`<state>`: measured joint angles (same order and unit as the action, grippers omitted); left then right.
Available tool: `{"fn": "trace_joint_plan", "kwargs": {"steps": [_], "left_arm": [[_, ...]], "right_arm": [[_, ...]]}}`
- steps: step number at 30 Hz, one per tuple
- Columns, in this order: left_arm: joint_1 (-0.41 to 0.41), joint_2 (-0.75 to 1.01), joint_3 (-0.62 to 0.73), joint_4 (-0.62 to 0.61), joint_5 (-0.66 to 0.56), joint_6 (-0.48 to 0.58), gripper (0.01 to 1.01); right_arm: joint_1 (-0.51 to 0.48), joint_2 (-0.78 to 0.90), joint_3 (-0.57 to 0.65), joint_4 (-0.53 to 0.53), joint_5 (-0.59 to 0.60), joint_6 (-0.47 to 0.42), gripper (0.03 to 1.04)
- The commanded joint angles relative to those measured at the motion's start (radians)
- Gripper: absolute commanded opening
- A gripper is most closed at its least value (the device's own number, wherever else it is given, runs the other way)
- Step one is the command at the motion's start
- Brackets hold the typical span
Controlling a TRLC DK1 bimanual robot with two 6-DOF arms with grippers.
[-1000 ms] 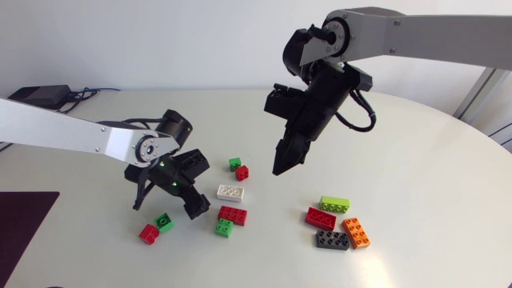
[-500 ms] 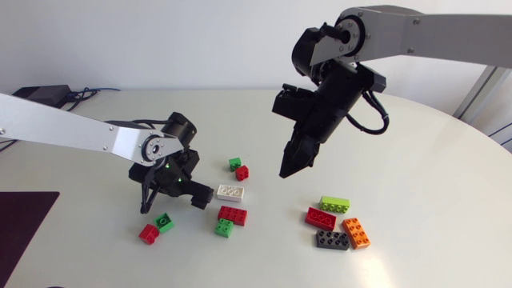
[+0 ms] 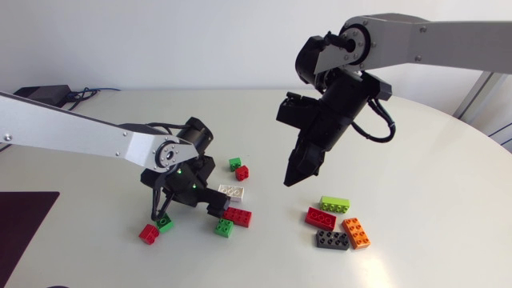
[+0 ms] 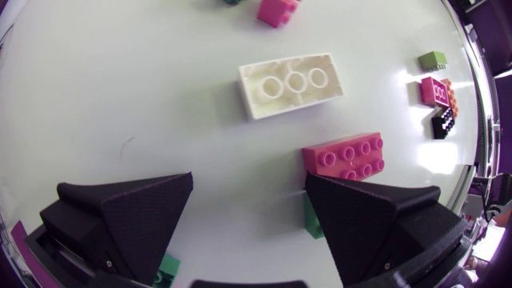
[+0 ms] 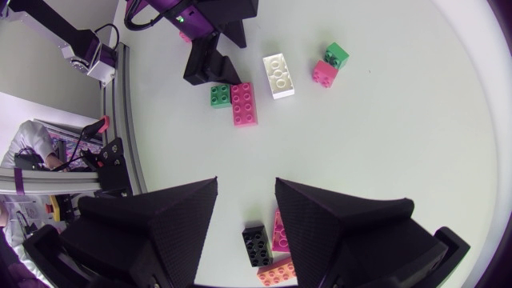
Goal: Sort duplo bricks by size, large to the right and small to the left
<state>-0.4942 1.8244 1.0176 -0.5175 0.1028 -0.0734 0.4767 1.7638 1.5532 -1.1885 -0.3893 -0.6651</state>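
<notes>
- Left gripper (image 4: 248, 188) is spread wide and holds nothing. It hangs low over the desk (image 4: 120, 80), with the white brick (image 4: 292, 84) just ahead and the red brick (image 4: 344, 154) close to one finger.
- Right gripper (image 5: 246, 188) is also released and empty, up above the large pile: dark grey brick (image 5: 258, 244), orange brick (image 5: 276, 274).
- Bricks look like rigid, light moulded plastic with slick walls. I judge no crush risk, but they'll skid or twist if pinched off-centre.
- I'd take the white one across its long flat sides, mid-length, not on the studs.
- Desk is smooth, pale and slightly glossy, so a nudged brick will slide.
- Working room: open around the white brick. It's tighter at the red one, where a small green brick (image 3: 224, 228) sits just beside it.
</notes>
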Motion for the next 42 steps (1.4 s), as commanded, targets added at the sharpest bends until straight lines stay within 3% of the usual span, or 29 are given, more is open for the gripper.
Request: {"fn": "trace_joint_plan", "kwargs": {"steps": [1,13,19,24,29,36,42], "left_arm": [[-0.030,0.032,0.045,-0.024,0.040,-0.031,0.982],[-0.198,0.122,0.236,-0.075,0.132,-0.022,0.982],[-0.063,0.012,0.214,-0.098,0.132,0.012,0.982],[0.065,-0.076,0.217,-0.144,0.132,0.067,0.982],[0.140,-0.123,0.193,-0.170,0.130,0.112,0.982],[0.221,-0.188,0.148,-0.176,0.132,0.156,0.982],[0.263,-0.214,0.136,-0.197,0.132,0.184,0.982]], "right_arm": [[-0.006,-0.024,-0.031,0.003,0.000,0.021,0.55],[-0.041,-0.061,-0.094,0.017,0.000,0.021,0.55],[-0.039,-0.061,-0.108,0.029,0.003,0.015,0.55],[0.050,-0.058,-0.168,0.075,0.023,0.022,0.58],[0.138,-0.032,-0.251,0.135,0.069,0.022,0.63],[0.184,0.082,-0.212,0.181,0.102,-0.014,0.63],[0.218,0.201,-0.099,0.190,0.132,-0.039,0.64]]}}
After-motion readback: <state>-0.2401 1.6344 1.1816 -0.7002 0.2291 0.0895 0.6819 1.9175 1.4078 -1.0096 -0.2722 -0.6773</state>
